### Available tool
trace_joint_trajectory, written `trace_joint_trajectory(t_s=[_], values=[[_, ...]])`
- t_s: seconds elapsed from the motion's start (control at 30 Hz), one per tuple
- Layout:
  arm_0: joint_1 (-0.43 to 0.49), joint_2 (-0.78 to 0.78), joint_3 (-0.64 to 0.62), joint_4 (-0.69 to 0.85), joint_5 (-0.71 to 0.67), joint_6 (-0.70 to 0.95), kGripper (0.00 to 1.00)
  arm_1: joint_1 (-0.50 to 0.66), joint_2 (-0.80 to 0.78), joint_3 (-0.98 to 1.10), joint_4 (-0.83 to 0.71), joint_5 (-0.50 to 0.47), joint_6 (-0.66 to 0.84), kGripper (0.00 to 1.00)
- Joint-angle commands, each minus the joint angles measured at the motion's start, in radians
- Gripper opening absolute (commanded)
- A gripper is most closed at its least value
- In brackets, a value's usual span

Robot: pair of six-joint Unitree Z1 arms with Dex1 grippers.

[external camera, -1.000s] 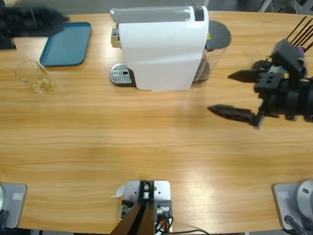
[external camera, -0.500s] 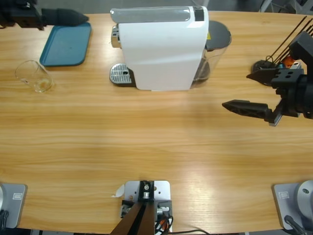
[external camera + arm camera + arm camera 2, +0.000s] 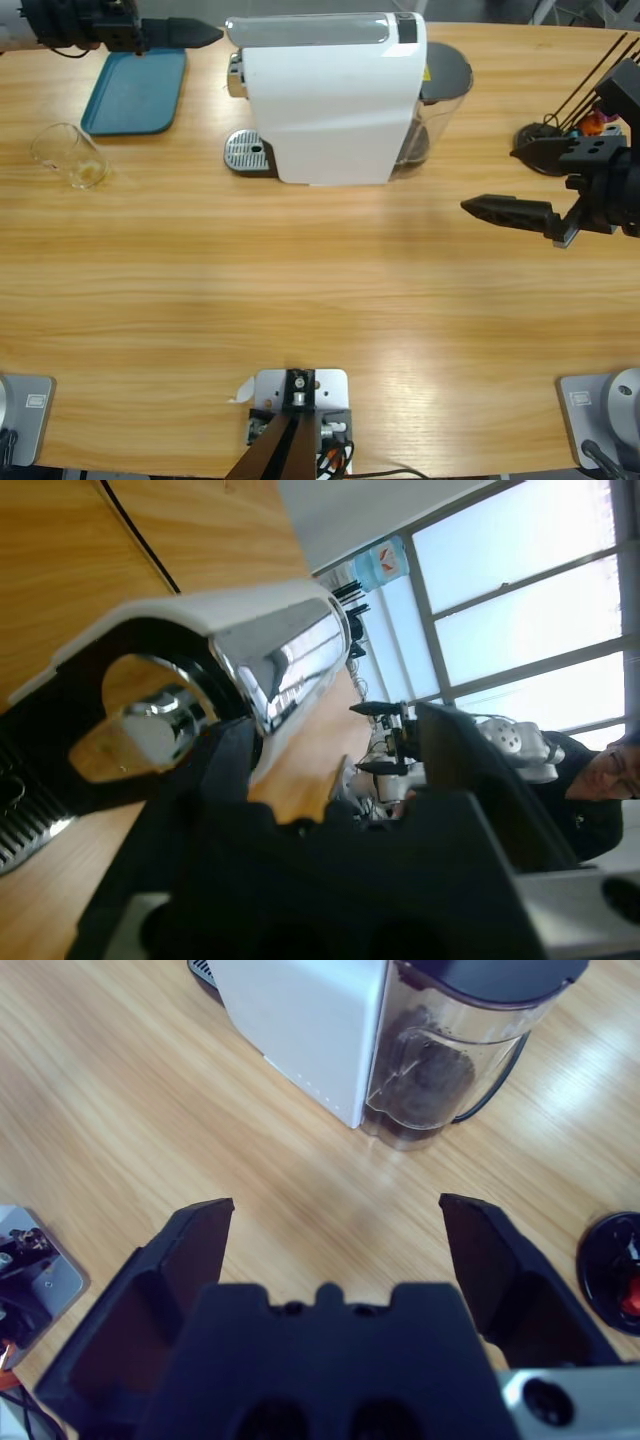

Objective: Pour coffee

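A clear glass tumbler (image 3: 70, 156) stands at the table's left with only a faint amber tint at its base; no dark coffee shows. The white coffee machine (image 3: 330, 100) sits at the back middle, its drip tray (image 3: 248, 152) facing left. My left gripper (image 3: 212, 33) hovers at the back left, level with the machine's top and pointing at it. In the left wrist view the left gripper (image 3: 340, 725) has its jaws apart, with the machine's chrome spout (image 3: 150, 730) outside them, to the left. My right gripper (image 3: 490, 182) is open over bare table to the right of the machine, also seen as the right gripper (image 3: 335, 1203).
A teal tray (image 3: 135, 90) lies at the back left, under the left arm. The machine's water tank (image 3: 445, 90) is on its right side. A black wire capsule rack (image 3: 590, 110) stands at the far right. A person (image 3: 600, 780) shows in the background.
My left gripper has travelled right along the back edge, past the teal tray, toward the machine's top. My right gripper has drawn back to the right and stays open.
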Motion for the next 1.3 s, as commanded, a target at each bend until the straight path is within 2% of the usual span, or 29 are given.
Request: trace_joint_trajectory(t_s=[0.03,0.6,1.3], values=[[0.016,0.110,0.015,-0.079,-0.014,-0.041,0.701,0.007,-0.003,0.016,0.007,-0.018,0.013,0.922],[0.035,0.086,0.075,-0.114,-0.070,-0.055,0.697,0.007,0.012,0.016,0.004,-0.028,0.013,0.922],[0.035,0.088,0.074,-0.220,-0.103,-0.097,0.695,0.007,0.039,0.012,0.004,-0.031,0.014,0.922]])
